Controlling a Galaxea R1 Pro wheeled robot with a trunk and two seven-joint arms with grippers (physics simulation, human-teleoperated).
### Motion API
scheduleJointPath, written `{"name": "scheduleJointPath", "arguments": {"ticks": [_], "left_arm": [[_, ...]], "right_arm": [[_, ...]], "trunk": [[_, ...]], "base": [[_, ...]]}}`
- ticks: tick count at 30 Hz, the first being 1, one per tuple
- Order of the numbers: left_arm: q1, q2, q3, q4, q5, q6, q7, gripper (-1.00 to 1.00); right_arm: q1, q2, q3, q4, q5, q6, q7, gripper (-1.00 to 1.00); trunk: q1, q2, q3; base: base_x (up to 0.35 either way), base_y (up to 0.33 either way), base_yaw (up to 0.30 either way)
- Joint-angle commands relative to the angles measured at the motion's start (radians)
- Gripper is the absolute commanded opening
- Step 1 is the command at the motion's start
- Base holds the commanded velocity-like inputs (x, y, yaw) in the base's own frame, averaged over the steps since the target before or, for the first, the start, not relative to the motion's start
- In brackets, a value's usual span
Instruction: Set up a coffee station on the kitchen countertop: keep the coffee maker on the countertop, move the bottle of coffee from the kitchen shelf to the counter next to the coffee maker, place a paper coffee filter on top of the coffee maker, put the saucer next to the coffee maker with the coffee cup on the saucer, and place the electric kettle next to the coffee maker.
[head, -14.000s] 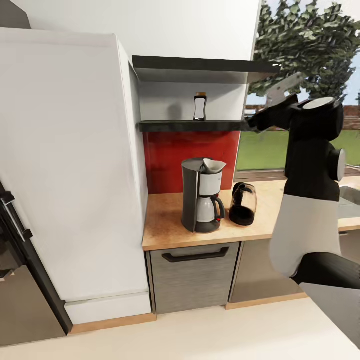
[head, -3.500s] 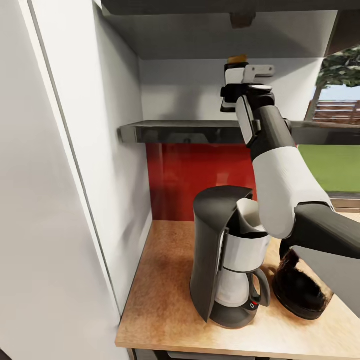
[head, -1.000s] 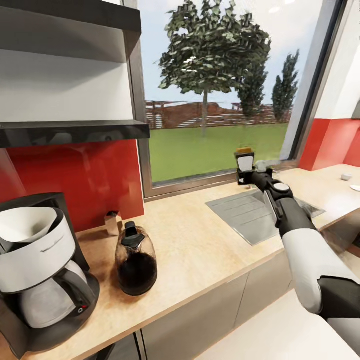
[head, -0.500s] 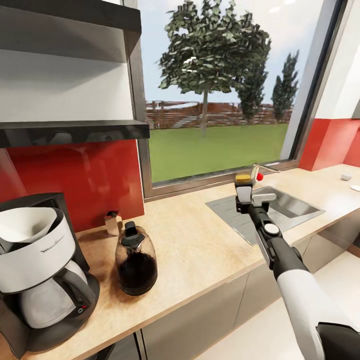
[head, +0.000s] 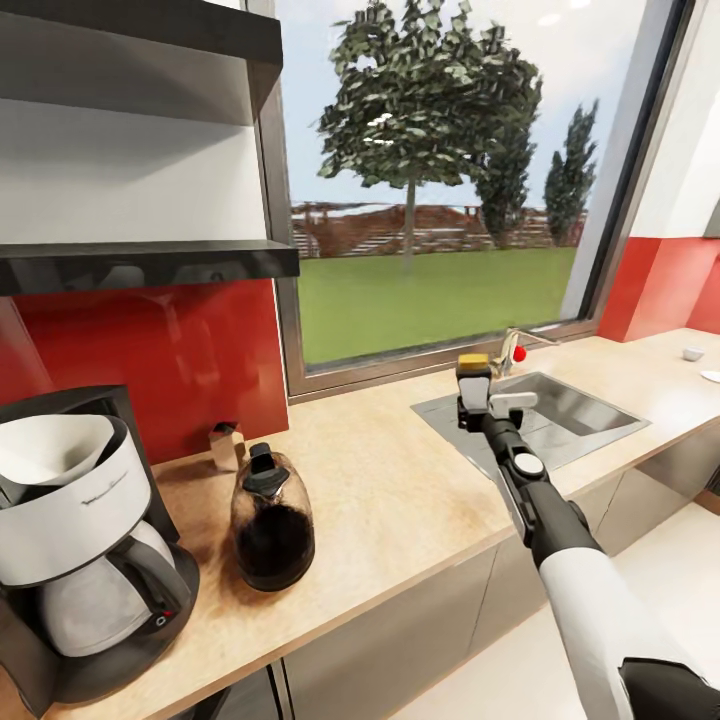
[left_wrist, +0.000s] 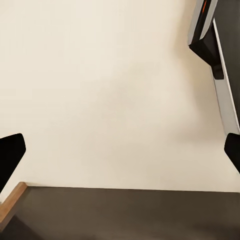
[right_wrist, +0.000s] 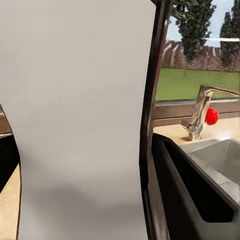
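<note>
— Where do we stand with the right claw?

— We see it stretched out over the desk, clamped on the bottle of coffee; the yellow cap shows above the fingers, and the bottle hangs upright, clear of the wood, just at the near-left corner of the sink. In the right wrist view the bottle's pale label takes up most of the frame, with a dark finger beside it; past it we make out the tap with its red knob.

— And the left claw?

— From its own wrist camera we see two dark fingertips set wide apart at the frame's edges, nothing between them; beyond lies a pale floor and a dark band.

— Where are the other things?

— The coffee maker sits at the far left of the desk, with the paper coffee filter lying in its top; the electric kettle stands just beside it on the window side, upright, apart from it. The held bottle is well apart from both, across a bare stretch of wood. The kitchen shelf runs above the coffee maker against the red wall; far off at the right end of the desk we see a tiny white cup and the edge of a white plate, too small for us to say more.
</note>
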Motion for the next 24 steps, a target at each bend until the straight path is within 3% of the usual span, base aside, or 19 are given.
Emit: {"name": "scheduleJointPath", "arguments": {"ticks": [1,14,24], "left_arm": [[0.000,0.000,0.008,0.000,-0.011,0.002,0.003,1.00],[0.000,0.001,0.003,-0.002,-0.011,0.002,-0.002,1.00],[0.000,0.001,0.001,-0.002,-0.015,0.001,0.000,1.00]], "right_arm": [[-0.001,0.003,-0.003,0.001,0.008,-0.003,0.001,-1.00],[0.000,0.010,-0.003,0.005,0.008,-0.003,0.001,-1.00],[0.000,0.035,-0.003,0.008,0.008,-0.003,0.001,-1.00]], "trunk": [[0.001,-0.002,-0.002],[0.001,-0.002,-0.002],[0.001,-0.002,-0.002]], "base": [[0.000,0.000,0.000],[0.000,0.000,0.007],[-0.011,0.000,0.243]]}}
